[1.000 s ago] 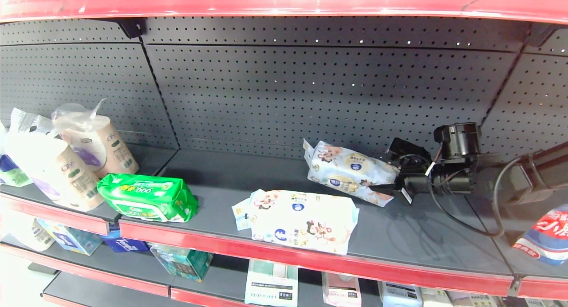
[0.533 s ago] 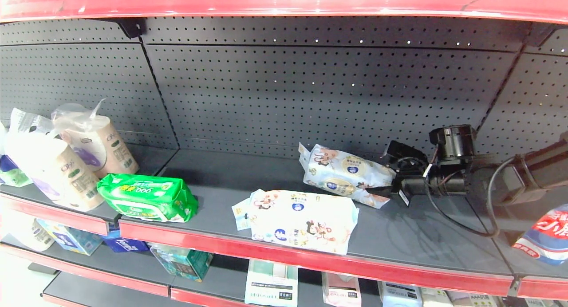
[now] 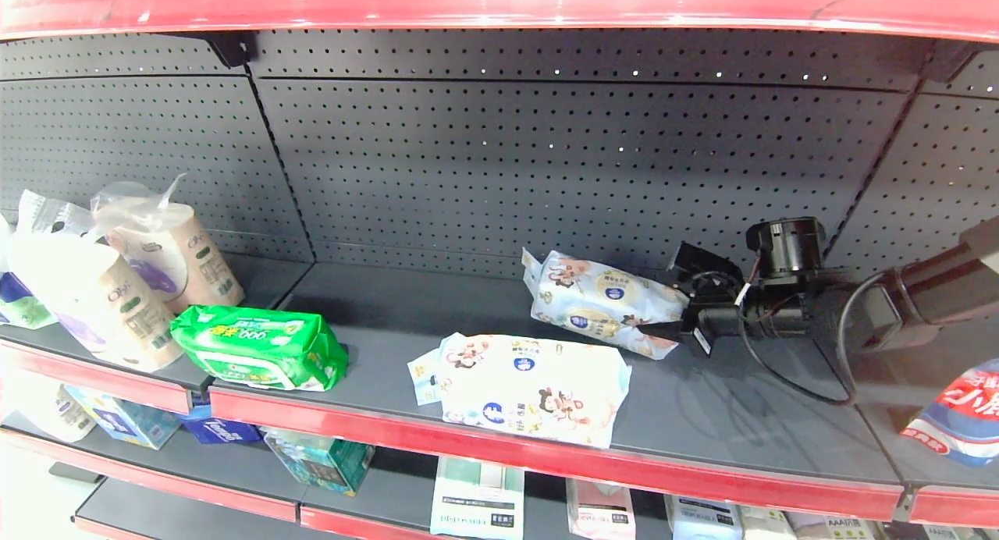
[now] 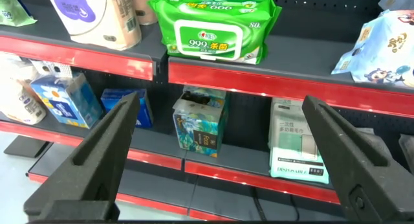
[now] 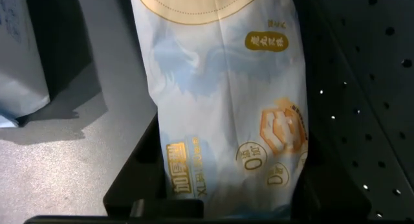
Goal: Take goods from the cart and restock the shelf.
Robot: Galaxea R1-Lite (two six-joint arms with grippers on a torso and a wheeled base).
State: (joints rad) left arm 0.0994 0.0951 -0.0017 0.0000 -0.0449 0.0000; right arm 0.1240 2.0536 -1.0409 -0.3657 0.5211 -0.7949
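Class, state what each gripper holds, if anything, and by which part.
The right gripper holds the cartoon-print pack by its end nearest the arm. The left gripper is open and holds nothing.

Right hand (image 3: 677, 298) clamps pack (image 3: 601, 302); left hand (image 4: 220, 101) spread wide.

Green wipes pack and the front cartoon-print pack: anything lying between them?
Nothing: the head view shows bare dark shelf between the green wipes pack and the front cartoon-print pack.

Black end effector (image 3: 673, 331), cylindrical motor housing (image 3: 784, 245), looping black cable (image 3: 780, 384).
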